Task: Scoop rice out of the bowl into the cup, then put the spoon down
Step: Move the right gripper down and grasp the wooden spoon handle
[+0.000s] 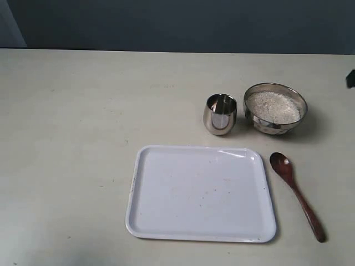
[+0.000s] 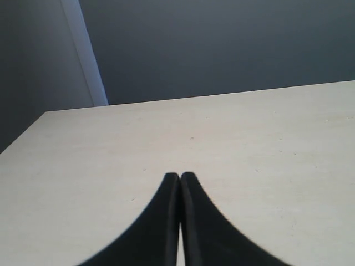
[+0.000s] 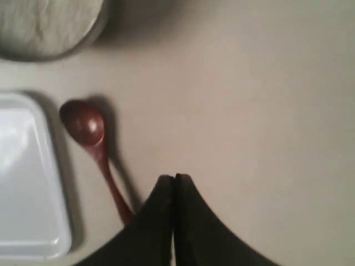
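Note:
A steel bowl point(image 1: 275, 108) holding a heap of white rice point(image 1: 273, 106) stands at the back right of the table. Just left of it is the small steel cup point(image 1: 220, 113), upright. The dark reddish-brown wooden spoon point(image 1: 295, 193) lies flat on the table right of the tray, head toward the bowl. In the right wrist view the spoon point(image 3: 90, 138) lies beside my right gripper point(image 3: 175, 177), which is shut with nothing in it; the bowl's rice point(image 3: 47, 22) shows at the edge. My left gripper point(image 2: 179, 175) is shut and empty over bare table. Only the edge of my right gripper shows in the exterior view.
A white rectangular tray point(image 1: 138, 183) lies in front of the cup, empty; its corner point(image 3: 28, 183) appears in the right wrist view. A dark wall runs behind the table's far edge. The dark edge of my right gripper shows at the right border.

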Action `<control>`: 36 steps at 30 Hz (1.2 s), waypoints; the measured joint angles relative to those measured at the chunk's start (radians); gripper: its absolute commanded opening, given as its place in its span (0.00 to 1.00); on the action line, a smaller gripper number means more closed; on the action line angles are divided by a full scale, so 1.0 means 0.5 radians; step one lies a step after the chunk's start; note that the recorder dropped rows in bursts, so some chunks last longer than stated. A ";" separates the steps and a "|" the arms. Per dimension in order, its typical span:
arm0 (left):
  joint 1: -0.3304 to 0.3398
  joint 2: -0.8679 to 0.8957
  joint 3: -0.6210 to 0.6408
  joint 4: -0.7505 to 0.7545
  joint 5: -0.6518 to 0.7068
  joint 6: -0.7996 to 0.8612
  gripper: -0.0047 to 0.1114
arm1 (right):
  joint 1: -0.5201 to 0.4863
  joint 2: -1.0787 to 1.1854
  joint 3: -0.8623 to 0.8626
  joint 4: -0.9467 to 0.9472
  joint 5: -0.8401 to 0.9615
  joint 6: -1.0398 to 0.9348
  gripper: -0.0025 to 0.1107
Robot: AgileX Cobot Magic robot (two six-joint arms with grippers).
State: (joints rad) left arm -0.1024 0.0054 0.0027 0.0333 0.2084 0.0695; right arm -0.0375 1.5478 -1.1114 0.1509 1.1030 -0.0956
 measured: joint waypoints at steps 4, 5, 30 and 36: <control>0.000 0.000 0.000 0.000 0.000 0.000 0.04 | 0.209 0.055 0.164 0.025 0.035 -0.044 0.01; 0.000 0.000 0.000 0.000 0.000 0.000 0.04 | 0.261 0.071 0.207 0.025 0.035 -0.049 0.01; 0.000 0.000 0.000 0.000 0.000 0.000 0.04 | 0.749 0.240 0.629 0.034 -0.180 -0.132 0.38; 0.000 0.000 0.000 0.000 0.000 0.000 0.04 | 0.751 0.245 0.807 0.030 -0.422 -0.132 0.38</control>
State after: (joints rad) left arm -0.1024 0.0054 0.0027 0.0333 0.2084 0.0695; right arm 0.3377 1.6701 -0.7080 0.1660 0.8921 -0.1617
